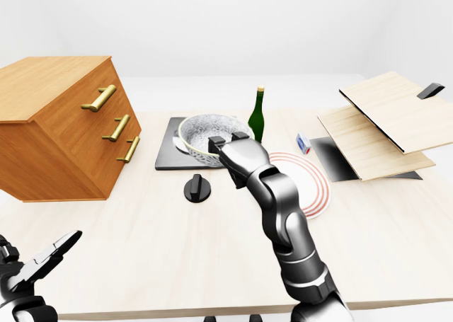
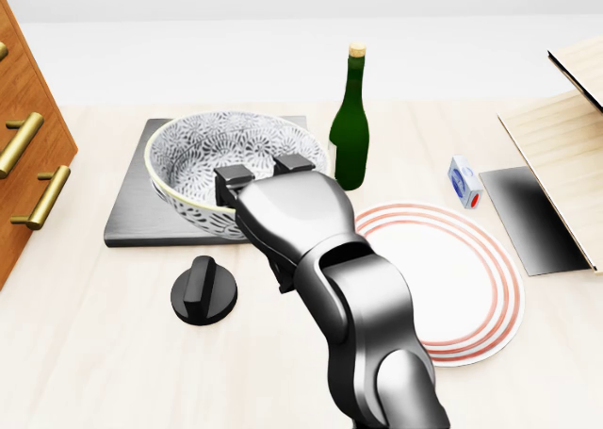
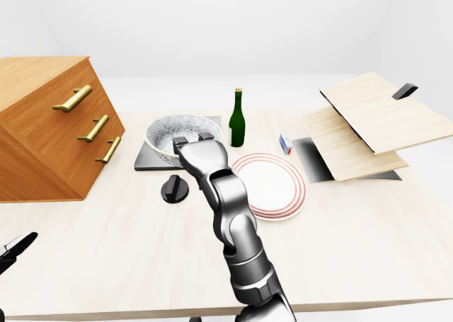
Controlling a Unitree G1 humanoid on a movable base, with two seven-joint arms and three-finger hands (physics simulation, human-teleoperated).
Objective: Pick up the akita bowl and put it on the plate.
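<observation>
right hand (image 2: 285, 217) fingers (image 2: 236, 177) gripping akita bowl (image 2: 200, 157) rim, plate (image 2: 452, 273) near, left hand (image 1: 37, 271) fingers (image 1: 61, 245) spread

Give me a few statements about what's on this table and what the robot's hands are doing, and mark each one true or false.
1. The right hand grips the akita bowl by its rim. True.
2. The bowl sits on the plate. False: it is over the grey hob, left of the plate in the head view.
3. The green bottle stands upright. True.
4. The left hand holds the black knob. False: that hand is open and empty at the bottom left of the left-eye view, and the knob lies on the table below the hob.
</observation>
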